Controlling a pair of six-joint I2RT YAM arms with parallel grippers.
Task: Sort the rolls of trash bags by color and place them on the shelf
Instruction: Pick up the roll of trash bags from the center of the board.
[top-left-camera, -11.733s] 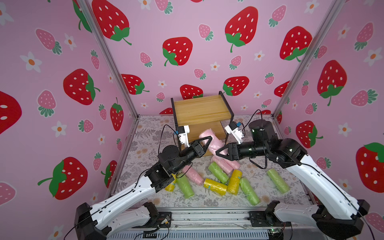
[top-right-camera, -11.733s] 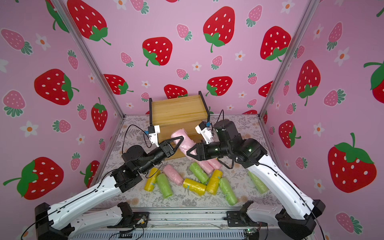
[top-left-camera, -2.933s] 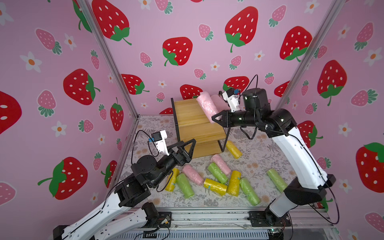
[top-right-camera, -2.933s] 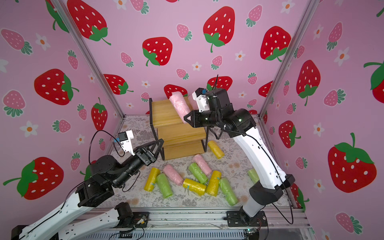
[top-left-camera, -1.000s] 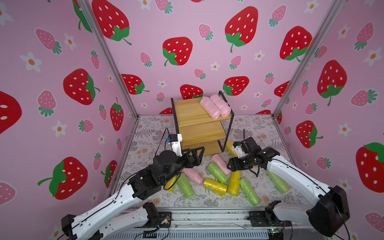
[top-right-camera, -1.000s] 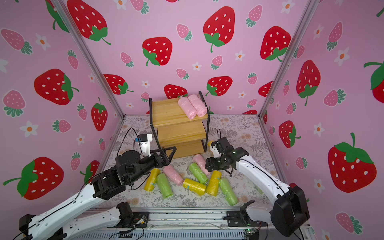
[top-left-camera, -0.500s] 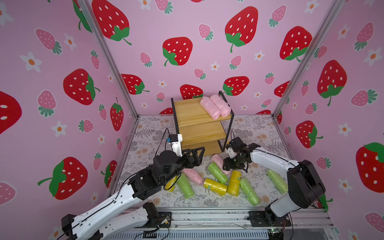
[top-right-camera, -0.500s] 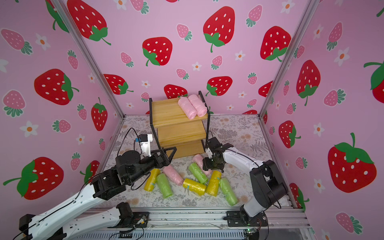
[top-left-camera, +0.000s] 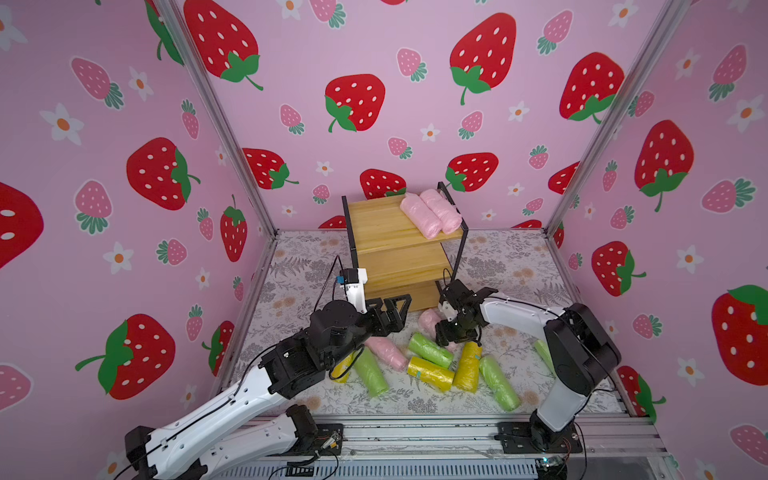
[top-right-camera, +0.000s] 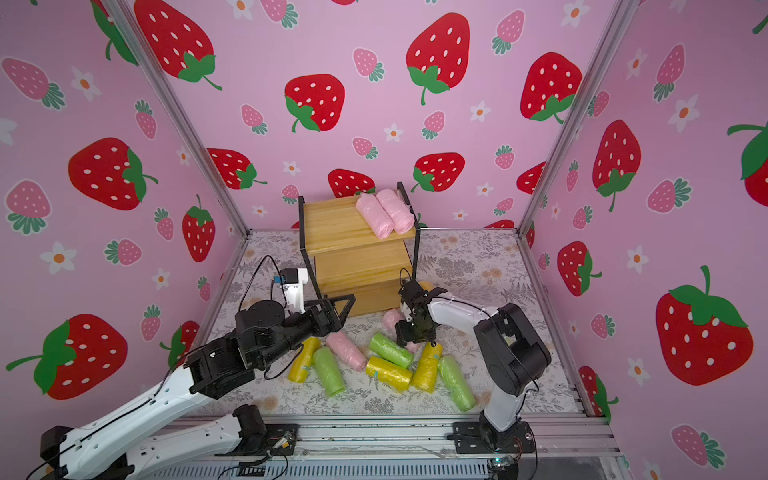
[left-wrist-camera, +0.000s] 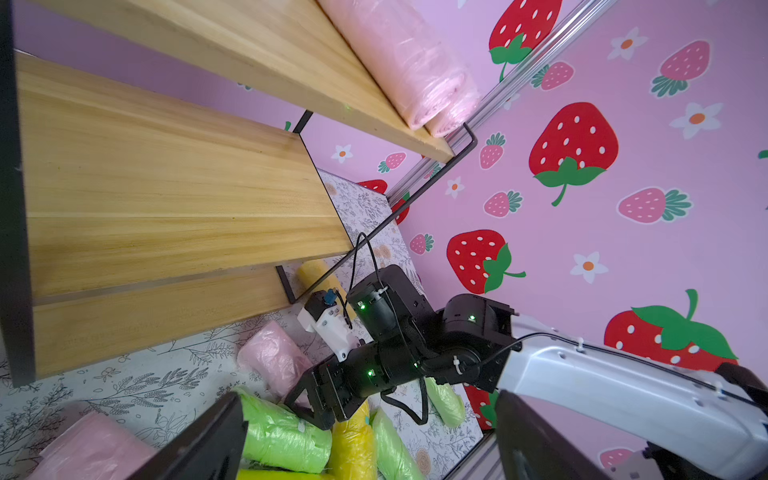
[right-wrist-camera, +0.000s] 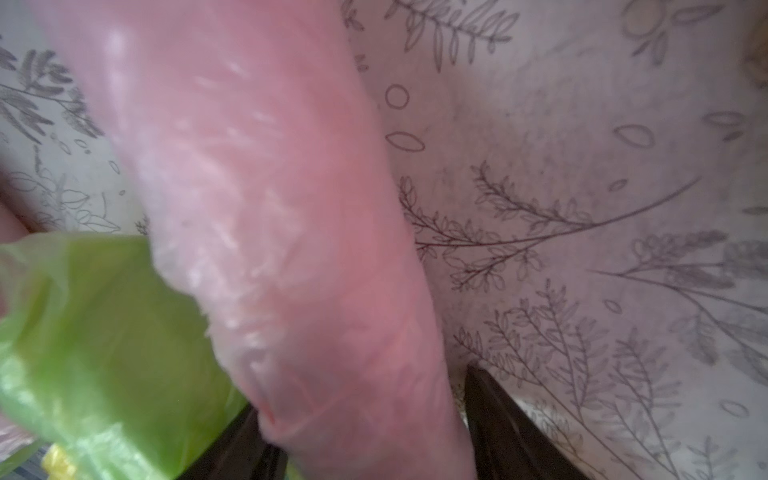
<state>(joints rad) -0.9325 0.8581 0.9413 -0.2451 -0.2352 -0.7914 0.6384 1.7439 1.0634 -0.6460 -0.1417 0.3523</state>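
The shelf (top-left-camera: 390, 224) stands at the back with two pink rolls (top-left-camera: 419, 216) lying on its top board. My right gripper (top-left-camera: 455, 336) points down at the floor beside the shelf's front leg, closing on a pink roll (top-left-camera: 428, 320). In the right wrist view this pink roll (right-wrist-camera: 270, 208) fills the gap between the fingers, with a green roll (right-wrist-camera: 95, 332) against it. My left gripper (top-left-camera: 395, 311) hangs open and empty above the floor in front of the shelf. Just below it lies another pink roll (top-left-camera: 386, 353).
Green rolls (top-left-camera: 430, 351) and yellow rolls (top-left-camera: 430, 372) lie loose on the floral floor mat near the front. One green roll (top-left-camera: 542, 353) lies apart under the right arm. A yellow roll (left-wrist-camera: 316, 270) rests by the shelf's leg. Pink walls close in three sides.
My right gripper has come down over the pink roll on the floor and narrowed onto it. The left arm has barely moved.
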